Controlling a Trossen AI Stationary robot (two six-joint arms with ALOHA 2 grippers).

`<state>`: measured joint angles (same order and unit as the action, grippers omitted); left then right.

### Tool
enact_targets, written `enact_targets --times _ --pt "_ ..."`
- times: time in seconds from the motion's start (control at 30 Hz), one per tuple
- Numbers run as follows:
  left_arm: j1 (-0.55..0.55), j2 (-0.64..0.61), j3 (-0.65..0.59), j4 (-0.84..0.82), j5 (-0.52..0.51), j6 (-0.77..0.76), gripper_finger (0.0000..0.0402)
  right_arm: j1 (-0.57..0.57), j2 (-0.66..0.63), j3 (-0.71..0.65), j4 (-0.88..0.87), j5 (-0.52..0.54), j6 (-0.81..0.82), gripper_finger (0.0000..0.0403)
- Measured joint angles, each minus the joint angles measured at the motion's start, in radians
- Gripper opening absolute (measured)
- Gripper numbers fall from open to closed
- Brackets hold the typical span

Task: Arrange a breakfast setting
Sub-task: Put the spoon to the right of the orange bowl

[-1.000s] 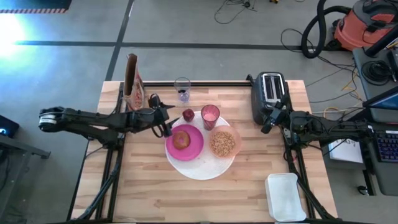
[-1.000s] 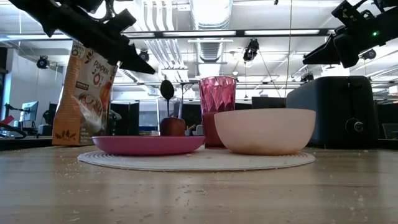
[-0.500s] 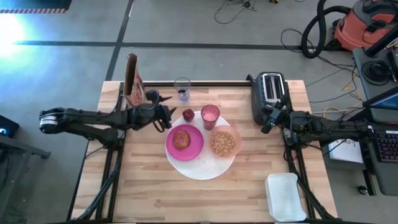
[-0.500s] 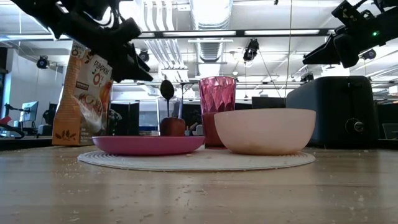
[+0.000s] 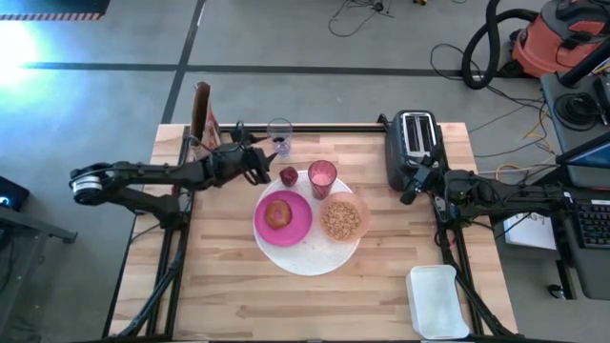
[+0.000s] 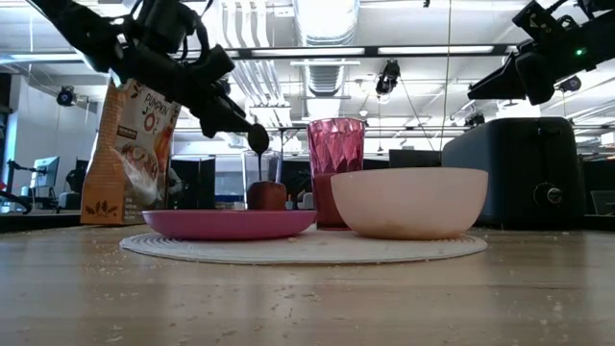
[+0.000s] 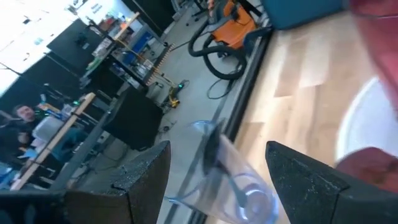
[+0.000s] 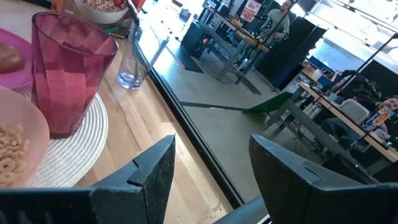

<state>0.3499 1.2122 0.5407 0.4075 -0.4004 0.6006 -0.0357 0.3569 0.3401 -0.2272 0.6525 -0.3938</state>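
Observation:
A big white round disc [image 5: 315,255] lies mid-table. On it are a magenta plate [image 5: 295,229] with round toasted bread [image 5: 277,211], a translucent pink bowl [image 5: 343,218] of cereal, a pink tumbler [image 5: 322,176] and a small dark-red fruit [image 5: 289,175]. A spoon [image 6: 258,139] stands in a clear glass [image 5: 278,136] near the far edge, its bowl end up. My left gripper [image 5: 257,160] is open and hovers just short of that glass [image 7: 227,183], a finger to each side in its wrist view. My right gripper [image 5: 410,191] is open and empty beside the toaster.
A cereal bag [image 5: 202,124] stands at the far left, close behind my left arm. A black toaster [image 5: 412,148] stands at the far right. A white open container [image 5: 438,300] lies near the front right corner. Bare wood lies along the near edge.
My left gripper has left the magenta plate's left side and gone toward the table's far edge and the clear glass, turning to face the glass. It has stayed open.

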Motion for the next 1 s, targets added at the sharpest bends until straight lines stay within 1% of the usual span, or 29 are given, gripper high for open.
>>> enact_targets --times 0.1,0.3,0.53,0.67,0.83,1.0 --pt "0.031 0.021 0.0 0.025 0.006 0.021 0.0247 0.0 0.0 0.0 0.0 0.0 0.001 0.0196" --pt "0.09 0.087 0.0 0.055 0.072 0.017 0.0247 0.0 0.0 0.0 0.0 0.0 0.0 0.0196" --pt "0.109 0.179 0.0 0.276 0.076 0.082 0.0247 0.0 0.0 0.0 0.0 0.0 0.001 0.0196" --pt "0.123 0.22 0.001 0.316 0.076 0.086 0.0243 0.0 0.0 0.0 0.0 0.0 0.0 0.0196" --pt "0.132 0.254 0.001 0.355 0.075 0.072 0.0212 0.0 0.0 0.0 0.0 0.0 0.001 0.0196" --pt "0.132 0.259 0.001 0.366 0.076 0.072 0.0155 0.0 0.0 0.0 0.0 0.0 0.001 0.0196"
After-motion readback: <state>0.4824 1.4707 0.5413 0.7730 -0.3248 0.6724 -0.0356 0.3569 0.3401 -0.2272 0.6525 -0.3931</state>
